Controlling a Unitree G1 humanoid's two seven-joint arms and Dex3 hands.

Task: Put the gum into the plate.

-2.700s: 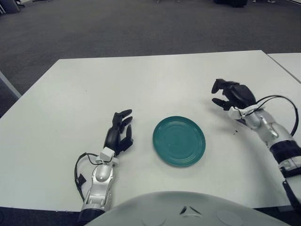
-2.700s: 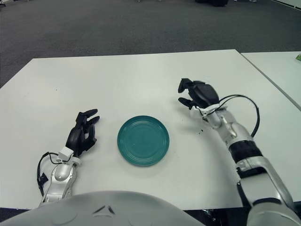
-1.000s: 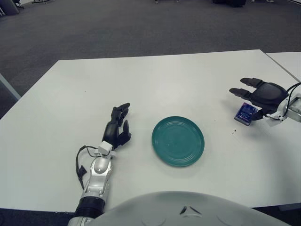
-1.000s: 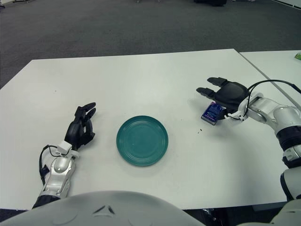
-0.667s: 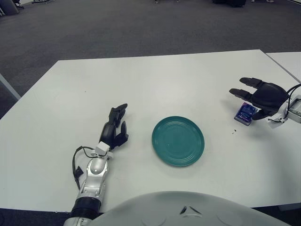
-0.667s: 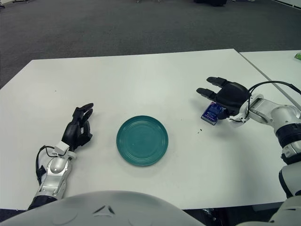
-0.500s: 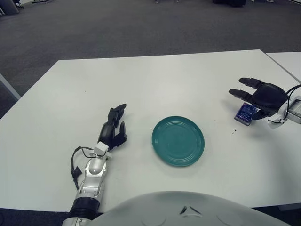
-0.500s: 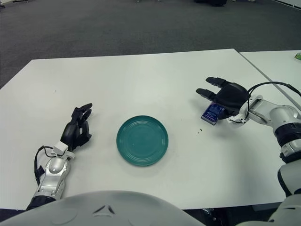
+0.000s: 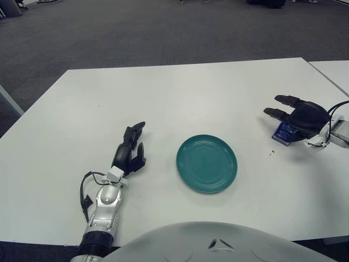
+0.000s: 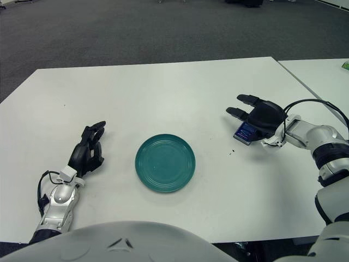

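Your right hand [image 10: 260,119] covers the gum [image 10: 245,132], fingers spread wide.
The pack's long axis runs diagonally, right of the plate [image 10: 165,162].

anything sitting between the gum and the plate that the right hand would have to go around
Nothing visible does. The gum pack lies under the right hand, whose fingers are spread over it, and only bare white table separates it from the green plate. The left hand shows on the plate's far side, out of that path.
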